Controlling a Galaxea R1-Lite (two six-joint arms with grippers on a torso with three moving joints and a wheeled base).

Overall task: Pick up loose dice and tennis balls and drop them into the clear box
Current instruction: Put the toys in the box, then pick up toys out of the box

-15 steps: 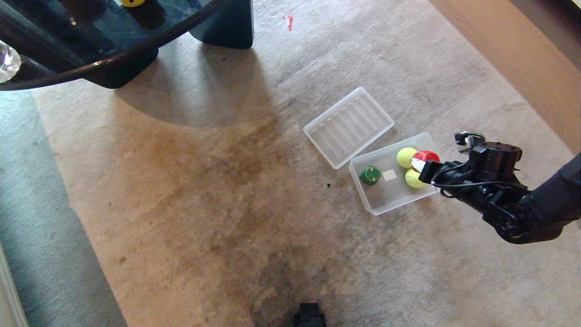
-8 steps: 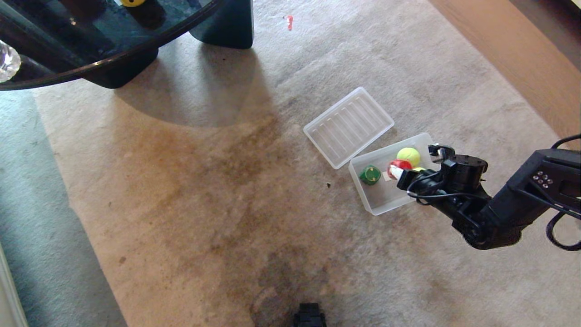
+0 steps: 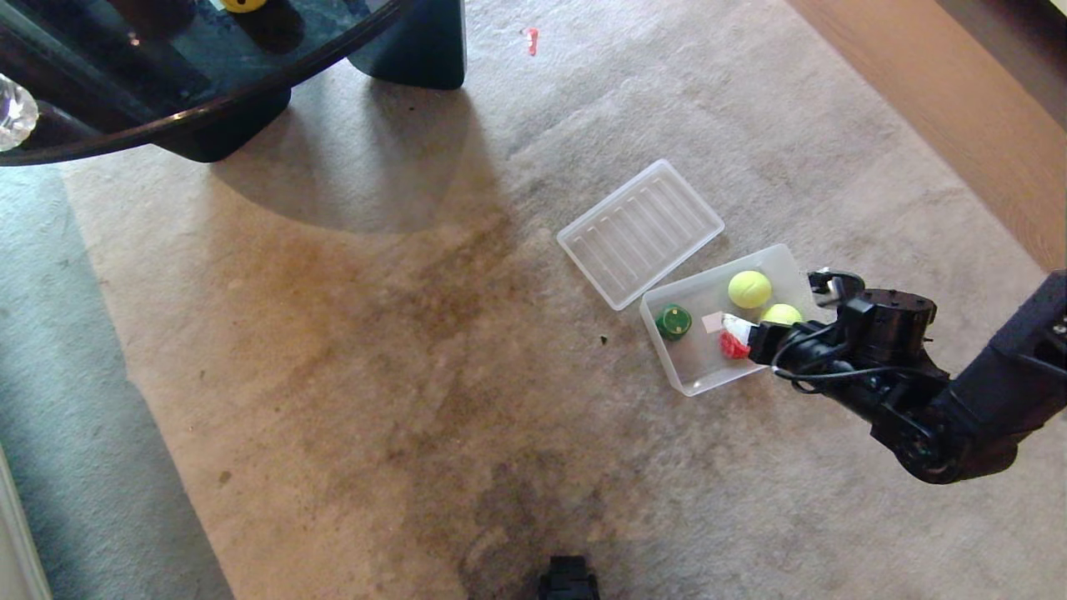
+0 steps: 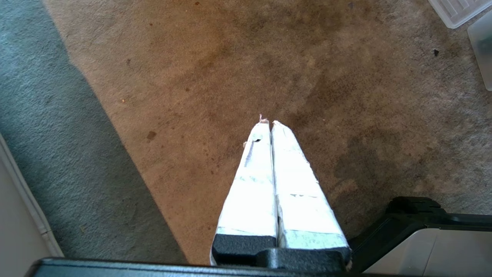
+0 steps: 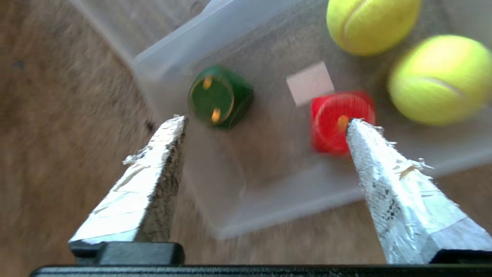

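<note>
- The clear box [image 3: 704,377] sits on the carpet [image 3: 375,375] at the right middle of the head view, with its flat ribbed lid [image 3: 639,231] lying just beside it, toward the upper left.
- Inside the box are a green die [image 3: 673,322] near its left end, two tennis balls [image 3: 749,288] toward its right end, and a red die [image 3: 733,344] close to the near wall; a small white sticker [image 3: 713,321] shows on the bottom between the dice.
- The right tool [image 5: 265,123] hangs over the near edge of the box, its two taped fingers [image 5: 388,173] spread wide apart with nothing between them; in the right wrist view the red die [image 5: 340,120] lies in the box just past one fingertip, the green die [image 5: 219,96] just beyond the other.
- The left tool [image 4: 268,122] is at the bottom centre of the head view over bare carpet, well apart from the box, its fingers pressed together and holding nothing.
- A dark glass bench [image 3: 167,75] fills the upper left of the frame, with a yellow object [image 3: 243,4] at the top edge on it.
</note>
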